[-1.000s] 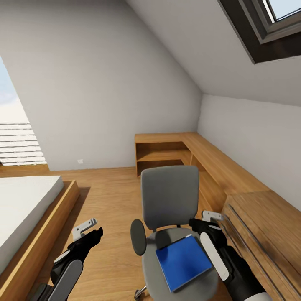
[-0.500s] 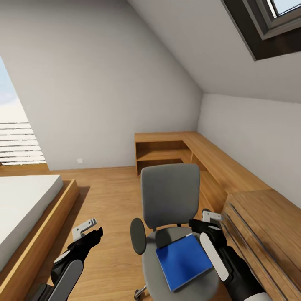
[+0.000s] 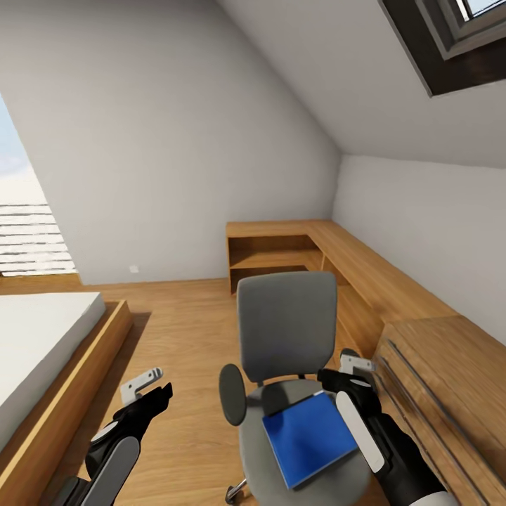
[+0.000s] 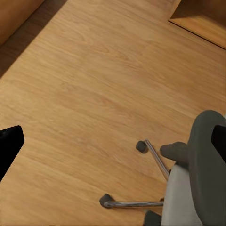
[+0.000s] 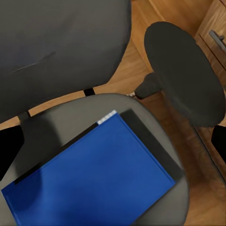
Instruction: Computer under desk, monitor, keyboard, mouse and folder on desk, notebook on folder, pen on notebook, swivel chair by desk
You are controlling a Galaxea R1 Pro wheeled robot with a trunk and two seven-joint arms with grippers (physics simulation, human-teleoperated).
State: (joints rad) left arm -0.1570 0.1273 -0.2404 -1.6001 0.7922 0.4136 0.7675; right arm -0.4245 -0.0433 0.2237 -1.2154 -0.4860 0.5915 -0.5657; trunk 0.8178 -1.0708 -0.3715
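Blue folder (image 3: 309, 440) flat on swivel chair (image 3: 284, 330) seat, R gripper (image 3: 349, 374) over seat's right edge (jaw state can't tell), L gripper (image 3: 149, 388) above floor (image 3: 183, 330), fingers parted, empty.

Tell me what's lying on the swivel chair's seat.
A flat blue folder lies on the grey seat of the swivel chair, angled across it. Nothing sits on top of the folder. Whatever might lie beneath it is covered. The right claw hovers beside the seat.
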